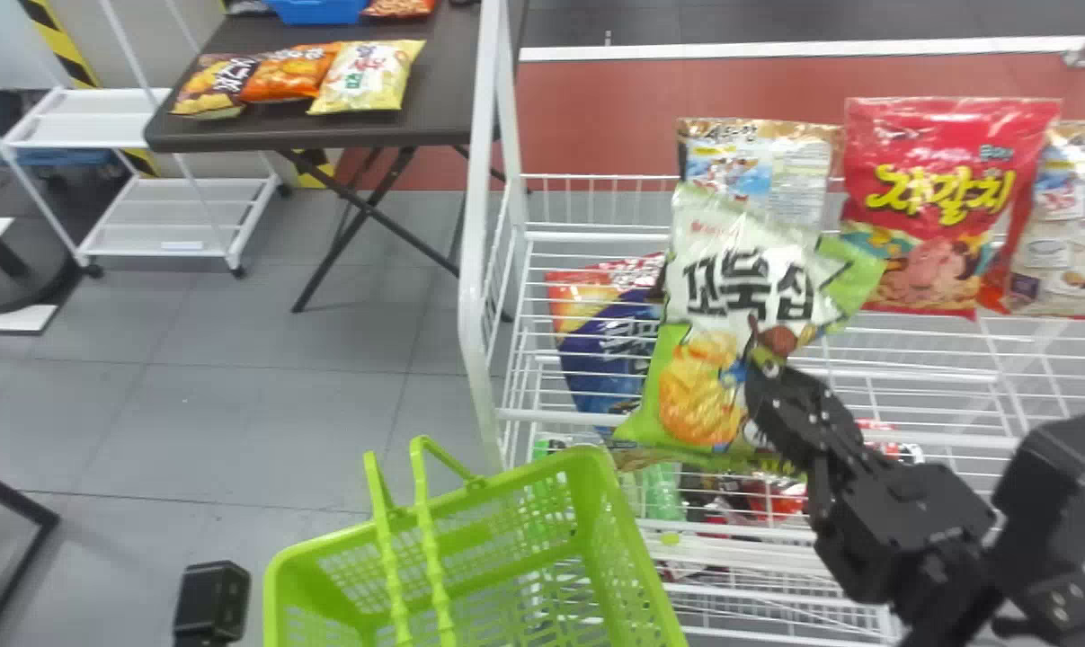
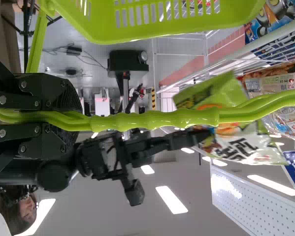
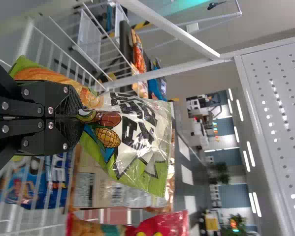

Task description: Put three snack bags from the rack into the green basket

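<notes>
Grips green bag [image 1: 704, 386] in right fingers [image 1: 785, 400], clamped on its face well away from the sealed top. Hangs it somewhat tilted, in front of rack [image 1: 477, 296] and near the rack-side corner of basket [image 1: 591, 485]. Holds both handles [image 2: 154, 119] together in left fingers [image 2: 49, 88], closed around them.

Rate step in hand as transfer of green bag from rack to basket.

Recommend the following. Draw green bag outward from rack first, well clear of the wire edge and of tall bag [image 1: 758, 171] and red bag [image 1: 947, 171] behind. Lift just enough to bring its lower edge over the near rim; expect a snag there if carried too low. Enter on the rack side of the handles, so as not to drape foil over them. Straighten the tilt before descending, and lower well inside before releasing, to avoid propping it on the rim. Squeeze no harder than needed: likely to crease, slip or crush, being soft and puffed. Open slowly, then withdraw straight up without brushing the handles. Hold basket steady with left fingers throughout, and allow for slight swing on contact.
</notes>
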You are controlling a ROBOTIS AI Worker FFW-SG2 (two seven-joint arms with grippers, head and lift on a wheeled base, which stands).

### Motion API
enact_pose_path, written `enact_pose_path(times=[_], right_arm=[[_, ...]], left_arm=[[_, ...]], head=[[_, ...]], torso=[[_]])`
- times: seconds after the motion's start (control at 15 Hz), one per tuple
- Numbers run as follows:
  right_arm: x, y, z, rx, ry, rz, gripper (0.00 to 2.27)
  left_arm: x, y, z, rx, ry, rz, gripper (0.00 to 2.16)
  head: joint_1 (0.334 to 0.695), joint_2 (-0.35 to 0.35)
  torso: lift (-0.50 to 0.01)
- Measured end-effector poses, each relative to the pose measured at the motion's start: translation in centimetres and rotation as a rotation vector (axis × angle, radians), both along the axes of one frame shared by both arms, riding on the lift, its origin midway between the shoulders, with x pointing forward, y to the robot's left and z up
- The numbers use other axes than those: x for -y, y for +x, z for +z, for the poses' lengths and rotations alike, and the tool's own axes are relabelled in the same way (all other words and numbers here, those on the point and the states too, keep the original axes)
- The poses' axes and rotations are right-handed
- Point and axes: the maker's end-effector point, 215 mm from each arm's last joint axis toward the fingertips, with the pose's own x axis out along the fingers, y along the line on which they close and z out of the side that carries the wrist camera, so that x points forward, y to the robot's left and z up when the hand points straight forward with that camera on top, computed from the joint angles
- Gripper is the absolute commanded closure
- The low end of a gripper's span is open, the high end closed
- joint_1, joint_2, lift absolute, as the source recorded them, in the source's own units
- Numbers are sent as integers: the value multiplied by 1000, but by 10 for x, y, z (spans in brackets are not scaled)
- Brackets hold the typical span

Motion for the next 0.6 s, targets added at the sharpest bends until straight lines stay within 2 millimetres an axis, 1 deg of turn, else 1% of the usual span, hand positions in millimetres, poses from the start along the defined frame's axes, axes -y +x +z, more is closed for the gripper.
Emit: enact_pose_path(times=[0.07,0.13,0.27,0.4,0.47,0.53,0.6], right_arm=[[0,-16,-6,-61,28,23,2253],[-4,-33,-13,-131,61,59,2253],[-18,-62,-22,-257,127,131,2253],[-34,-84,-33,-359,163,185,2253],[-45,-95,-40,-410,175,215,2250],[-57,-106,-50,-466,181,247,1953],[-68,-116,-61,-517,181,282,1403]], left_arm=[[1,2,0,3,2,-1,2148],[1,3,0,5,3,-2,2148],[3,5,0,6,4,-3,2148],[4,5,-1,3,0,-5,2148],[5,5,-1,2,-2,-6,2148],[6,5,-2,1,-3,-7,2148],[6,5,-1,1,-5,-9,2152]], head=[[695,23],[695,30],[695,55],[695,91],[695,142],[695,169],[695,203]], torso=[[0],[0],[0],[0],[0],[0],[0]])
